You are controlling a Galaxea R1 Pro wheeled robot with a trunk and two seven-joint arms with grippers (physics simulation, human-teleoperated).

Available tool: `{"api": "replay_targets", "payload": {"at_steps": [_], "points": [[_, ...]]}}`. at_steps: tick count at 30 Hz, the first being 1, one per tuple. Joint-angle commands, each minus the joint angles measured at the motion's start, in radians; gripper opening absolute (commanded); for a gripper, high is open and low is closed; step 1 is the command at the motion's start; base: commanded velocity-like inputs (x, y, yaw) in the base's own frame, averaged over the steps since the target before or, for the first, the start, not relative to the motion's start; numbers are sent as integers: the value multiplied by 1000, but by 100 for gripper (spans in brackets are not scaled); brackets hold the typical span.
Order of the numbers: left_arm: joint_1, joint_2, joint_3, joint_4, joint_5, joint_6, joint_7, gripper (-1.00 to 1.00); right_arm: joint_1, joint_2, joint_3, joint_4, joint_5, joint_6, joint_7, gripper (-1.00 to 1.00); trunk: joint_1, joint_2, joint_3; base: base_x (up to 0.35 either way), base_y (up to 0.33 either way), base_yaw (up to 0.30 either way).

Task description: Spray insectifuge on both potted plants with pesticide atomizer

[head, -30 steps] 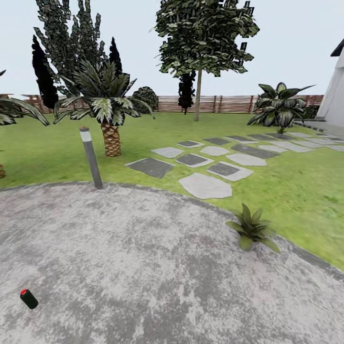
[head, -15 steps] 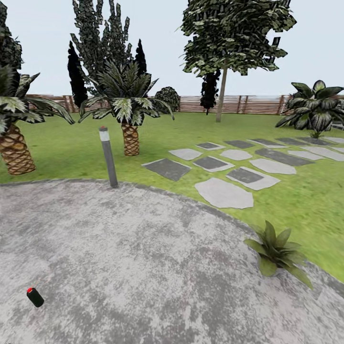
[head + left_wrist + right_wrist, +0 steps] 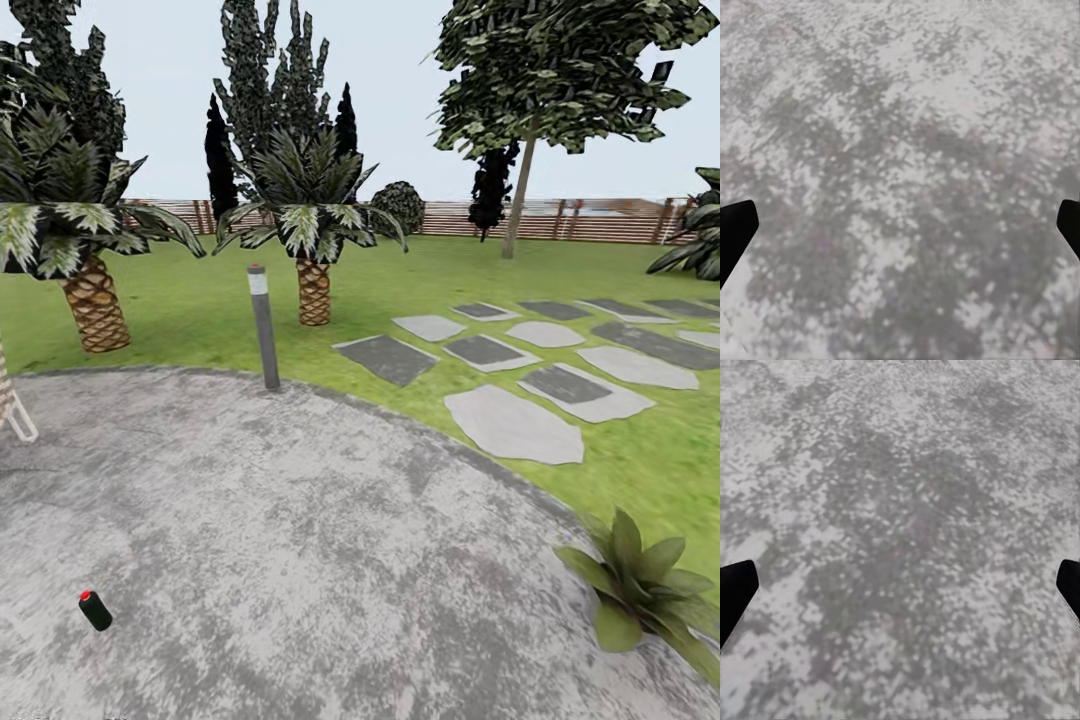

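Camera panned left: scene shifted right against a second ago, second palm [image 3: 85, 240] now in view. Bottle [image 3: 95, 610] standing on patio [image 3: 300, 540], low left, dark with red cap. Potted plant [image 3: 640, 595] at patio edge, far right. Left gripper [image 3: 900, 225] and right gripper [image 3: 900, 585] spread wide, empty. Likely lining up on the bottle.

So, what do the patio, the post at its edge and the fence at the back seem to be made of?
The patio looks like rough stone or concrete: mottled grey, matte, grainy. The post looks like metal or plastic, which one is unclear: smooth, dark grey, with a pale band near the top. The fence seems wood: brown horizontal slats, though it is far and blurred.
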Motion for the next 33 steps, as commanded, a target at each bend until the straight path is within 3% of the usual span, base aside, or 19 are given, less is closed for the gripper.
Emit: {"api": "replay_targets", "payload": {"at_steps": [1,9,33], "points": [[-1,0,-1,1,-2,-3,4,100,0,0,0,0,0,-3,0,100,0,0,-1,179,-119,278],[-1,0,-1,1,-1,-4,4,100,0,0,0,0,0,-3,0,100,0,0,-1,137,-70,278],[2,0,-1,1,-2,-4,4,100,0,0,0,0,0,-3,0,100,0,0,-1,4,-1,278]]}}
